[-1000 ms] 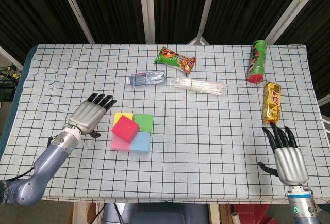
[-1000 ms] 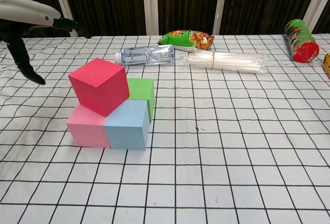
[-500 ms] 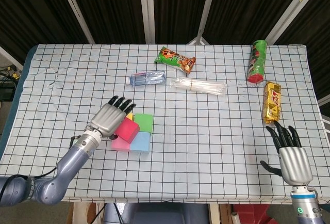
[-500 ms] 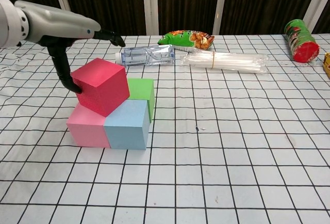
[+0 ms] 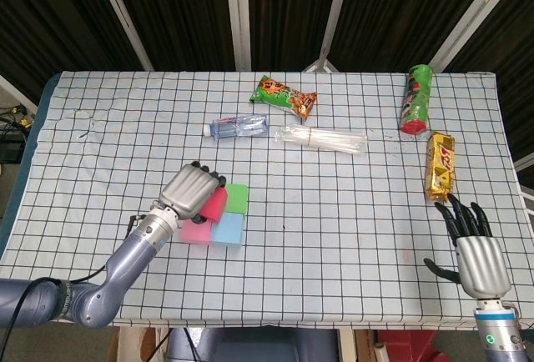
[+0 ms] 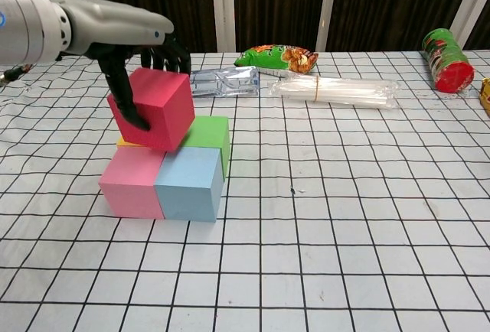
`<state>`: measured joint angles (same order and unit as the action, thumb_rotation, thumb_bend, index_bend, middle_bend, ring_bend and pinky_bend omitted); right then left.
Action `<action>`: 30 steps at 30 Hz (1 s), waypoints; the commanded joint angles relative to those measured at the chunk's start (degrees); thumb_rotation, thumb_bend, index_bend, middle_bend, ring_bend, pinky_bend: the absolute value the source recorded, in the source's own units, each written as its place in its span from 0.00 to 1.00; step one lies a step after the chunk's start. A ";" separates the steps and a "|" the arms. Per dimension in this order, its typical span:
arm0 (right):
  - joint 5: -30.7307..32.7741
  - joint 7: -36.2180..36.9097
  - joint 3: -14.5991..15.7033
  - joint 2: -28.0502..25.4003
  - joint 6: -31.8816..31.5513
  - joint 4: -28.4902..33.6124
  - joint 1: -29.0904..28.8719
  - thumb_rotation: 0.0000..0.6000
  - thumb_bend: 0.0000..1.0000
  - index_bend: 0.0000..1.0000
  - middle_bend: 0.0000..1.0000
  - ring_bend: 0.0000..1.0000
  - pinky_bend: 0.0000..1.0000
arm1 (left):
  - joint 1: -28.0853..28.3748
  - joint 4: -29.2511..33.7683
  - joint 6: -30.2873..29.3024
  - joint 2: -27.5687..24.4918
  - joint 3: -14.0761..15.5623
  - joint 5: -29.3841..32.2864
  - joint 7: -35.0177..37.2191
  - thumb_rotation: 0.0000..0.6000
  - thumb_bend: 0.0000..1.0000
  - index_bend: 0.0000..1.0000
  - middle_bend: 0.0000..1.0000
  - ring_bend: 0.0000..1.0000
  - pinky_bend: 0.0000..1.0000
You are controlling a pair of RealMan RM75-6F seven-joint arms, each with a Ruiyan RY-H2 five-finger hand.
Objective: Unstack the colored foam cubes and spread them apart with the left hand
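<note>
My left hand [image 5: 190, 190] [image 6: 130, 41] grips the red foam cube [image 6: 157, 109] [image 5: 214, 205], thumb on its near face and fingers over its top and far side. The cube is tilted and raised slightly above the others. Under it stand the pink cube [image 6: 132, 182] [image 5: 195, 232], the light blue cube [image 6: 188, 184] [image 5: 228, 228], the green cube [image 6: 210, 135] [image 5: 237, 196] and a yellow cube [image 6: 127, 143] that shows only as a sliver. My right hand [image 5: 476, 253] rests open at the table's near right, far from the cubes.
A water bottle [image 5: 238, 126], a green snack bag [image 5: 284, 97] and a clear sleeve of straws [image 5: 322, 138] lie behind the cubes. At the right are a green chip can [image 5: 415, 98] and a yellow candy pack [image 5: 440, 164]. The table is covered by a checked cloth [image 5: 350, 212].
My left hand moved right from beside the stack, closed around the red cube and lifted and tilted it. The right hand stayed about where it was.
</note>
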<state>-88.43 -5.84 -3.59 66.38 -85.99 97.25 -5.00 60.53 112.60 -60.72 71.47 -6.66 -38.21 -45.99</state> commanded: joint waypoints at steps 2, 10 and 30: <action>0.00 0.10 0.07 -0.08 0.12 -0.02 -0.02 1.00 0.06 0.14 0.03 0.12 0.00 | -1.14 -2.78 -5.37 -0.73 0.70 -5.80 -1.93 1.00 0.22 0.51 0.56 0.39 0.33; -0.04 0.10 0.17 0.20 0.48 -0.07 -0.21 1.00 0.06 0.14 0.03 0.12 0.00 | -4.60 -16.53 -12.02 -1.26 5.06 -13.72 -9.16 1.00 0.21 0.48 0.55 0.40 0.31; 3.46 -3.28 -0.89 1.64 2.84 -0.61 -1.28 1.00 0.06 0.14 0.03 0.12 0.00 | -3.49 -36.90 0.10 10.59 0.37 -7.96 -7.57 1.00 0.09 0.11 0.05 0.06 0.14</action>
<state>-84.98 -9.13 -4.47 68.02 -83.14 96.65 -6.28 56.44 74.22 -61.58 81.83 -5.64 -49.56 -49.62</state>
